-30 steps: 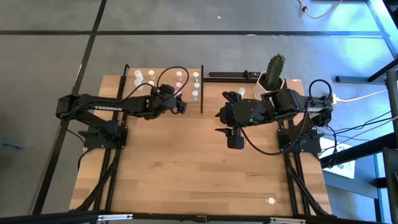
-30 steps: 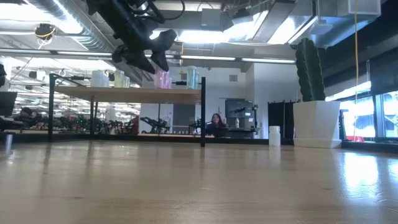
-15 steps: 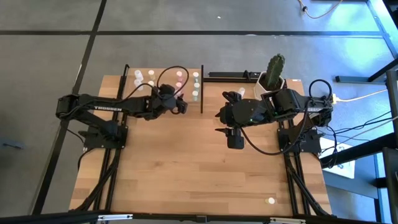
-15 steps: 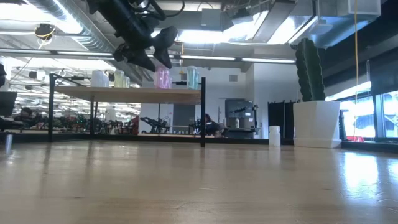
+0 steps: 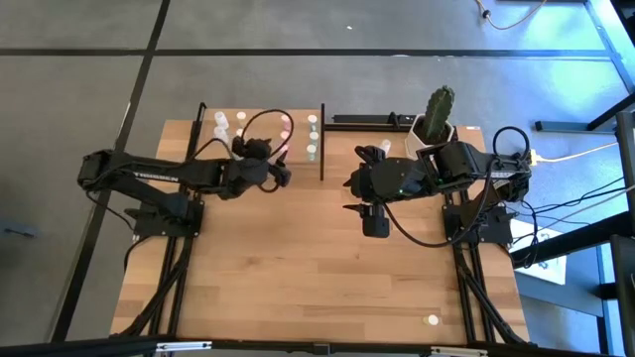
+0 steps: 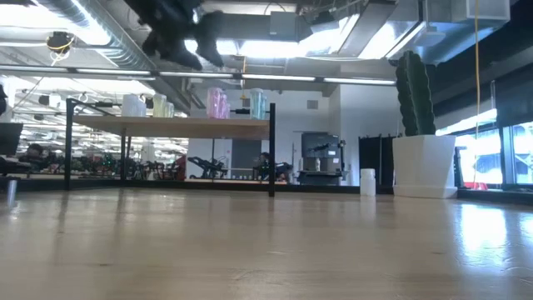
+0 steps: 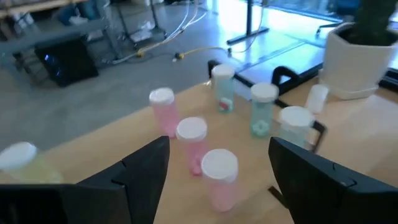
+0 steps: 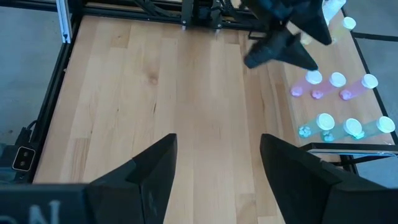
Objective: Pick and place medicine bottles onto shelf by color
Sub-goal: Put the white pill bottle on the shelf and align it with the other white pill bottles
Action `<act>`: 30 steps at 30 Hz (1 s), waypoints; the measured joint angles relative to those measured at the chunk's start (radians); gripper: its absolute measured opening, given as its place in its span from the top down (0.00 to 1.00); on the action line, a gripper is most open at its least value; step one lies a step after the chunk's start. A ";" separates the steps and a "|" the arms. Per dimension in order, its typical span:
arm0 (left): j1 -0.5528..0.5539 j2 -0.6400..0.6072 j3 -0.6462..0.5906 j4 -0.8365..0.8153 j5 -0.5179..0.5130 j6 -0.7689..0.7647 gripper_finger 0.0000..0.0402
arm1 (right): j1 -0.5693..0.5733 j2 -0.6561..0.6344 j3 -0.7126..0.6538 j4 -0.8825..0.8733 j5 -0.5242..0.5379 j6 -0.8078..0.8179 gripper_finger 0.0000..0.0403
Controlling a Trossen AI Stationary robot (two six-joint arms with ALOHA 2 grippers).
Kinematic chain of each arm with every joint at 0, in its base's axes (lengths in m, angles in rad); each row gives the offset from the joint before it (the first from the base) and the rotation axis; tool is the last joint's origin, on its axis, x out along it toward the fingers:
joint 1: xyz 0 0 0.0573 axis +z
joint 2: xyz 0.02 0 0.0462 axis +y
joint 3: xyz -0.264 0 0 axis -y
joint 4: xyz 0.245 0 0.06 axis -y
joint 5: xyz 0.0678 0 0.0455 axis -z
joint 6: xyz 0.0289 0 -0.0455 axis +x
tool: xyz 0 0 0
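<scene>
high view, left gripper (image 5: 283, 175) open beside shelf (image 5: 203, 134), right gripper (image 5: 374, 224) open mid-table

The table (image 5: 298, 278) we see is pale wood, laid in narrow strips with a smooth, faintly satin finish that catches window light. The shelf (image 6: 179, 126) is a like-coloured wooden board carried on thin matt black metal posts. Just ahead of the left gripper (image 7: 217, 180), whose fingers look like matt black plastic, the pink medicine bottles (image 7: 217, 177) appear translucent and glossy, with smooth white caps; the green medicine bottles (image 7: 261, 112) beyond them look alike. The cactus pot (image 6: 423, 165) shows a smooth white surface.
</scene>
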 joint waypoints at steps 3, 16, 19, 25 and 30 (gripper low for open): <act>-0.054 -0.046 0.000 0.000 -0.006 0.069 0.33 | 0.000 0.000 0.000 0.000 0.000 -0.002 0.42; -0.427 -0.196 0.001 -0.003 0.097 0.364 0.33 | 0.000 0.000 0.000 0.000 0.000 0.000 0.42; -0.505 -0.200 0.001 -0.040 0.173 0.384 0.33 | 0.000 0.000 0.000 0.000 0.000 -0.002 0.42; -0.621 -0.189 0.001 -0.165 0.263 0.264 0.33 | 0.000 0.000 0.000 0.000 0.000 -0.001 0.42; -0.693 -0.184 0.001 -0.233 0.271 0.120 0.33 | 0.000 0.000 0.000 0.010 0.000 -0.002 0.42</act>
